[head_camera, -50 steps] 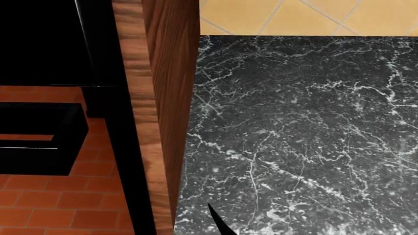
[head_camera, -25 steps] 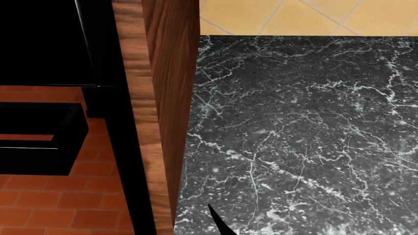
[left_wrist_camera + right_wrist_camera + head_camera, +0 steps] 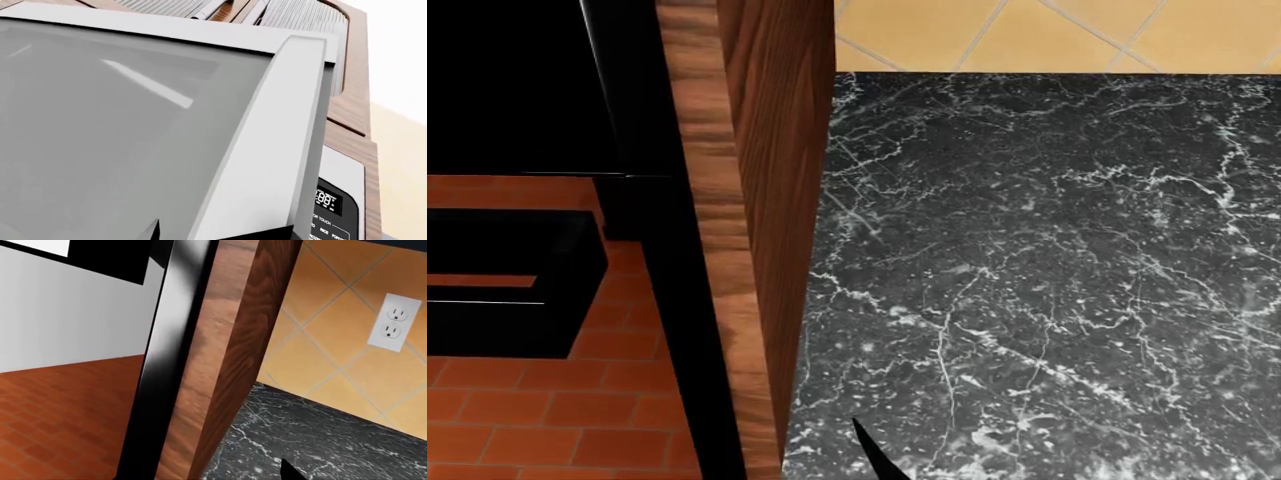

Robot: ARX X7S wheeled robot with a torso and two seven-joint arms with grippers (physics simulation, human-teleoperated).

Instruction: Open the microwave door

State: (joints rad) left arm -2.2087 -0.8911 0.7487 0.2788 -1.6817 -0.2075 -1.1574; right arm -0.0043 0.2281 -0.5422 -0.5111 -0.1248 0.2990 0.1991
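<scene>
The head view shows a black marble counter (image 3: 1041, 270) beside a wooden panel (image 3: 777, 200), with yellow wall tiles (image 3: 1054, 35) behind and red brick floor (image 3: 534, 420) at left, the left wrist view shows the microwave door (image 3: 133, 135) filling its frame with a control panel (image 3: 330, 205) beside it, and whether the grippers are closed or not, I cannot tell.

In the left wrist view, a small dark display (image 3: 326, 199) is seen on the microwave's control panel (image 3: 340, 200), showing pale digits that are too blurred to be read. Beneath it, tiny lines of button lettering (image 3: 321, 226) are seen, likewise not legible. No readable text is shown in the head or right wrist views.
</scene>
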